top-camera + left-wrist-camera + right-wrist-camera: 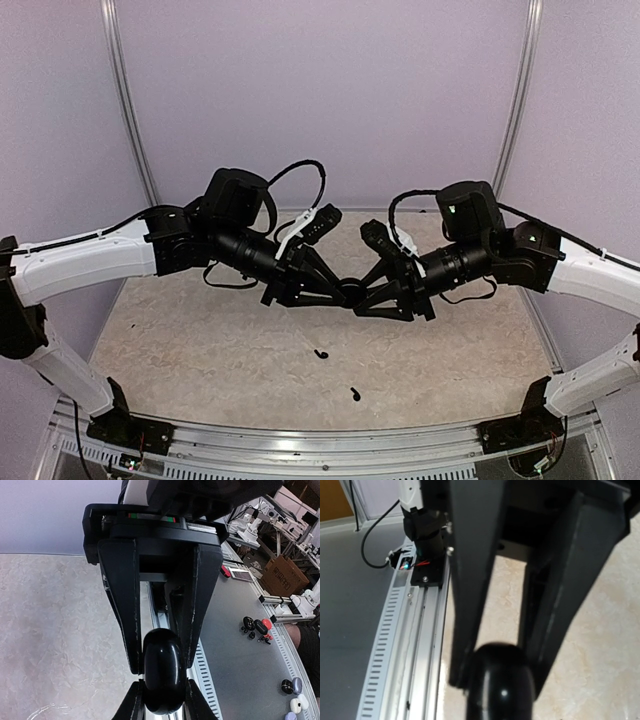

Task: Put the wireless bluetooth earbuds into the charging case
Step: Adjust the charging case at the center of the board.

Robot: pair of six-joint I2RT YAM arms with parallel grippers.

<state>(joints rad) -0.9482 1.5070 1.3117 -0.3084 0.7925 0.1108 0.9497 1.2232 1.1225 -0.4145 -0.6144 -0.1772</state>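
The pale marbled tabletop shows open surface on either side of the middle, out to its left and right edges. Both arms reach in from the sides and meet above its centre. The left hand is pinched on the charging case, one finger pressed to each flank. The right hand is closing on the same case from the opposite end, while the left hand holds it in the air. The two earbuds lie on the tabletop towards the near edge, one below the case and the other bud closer to the edge.
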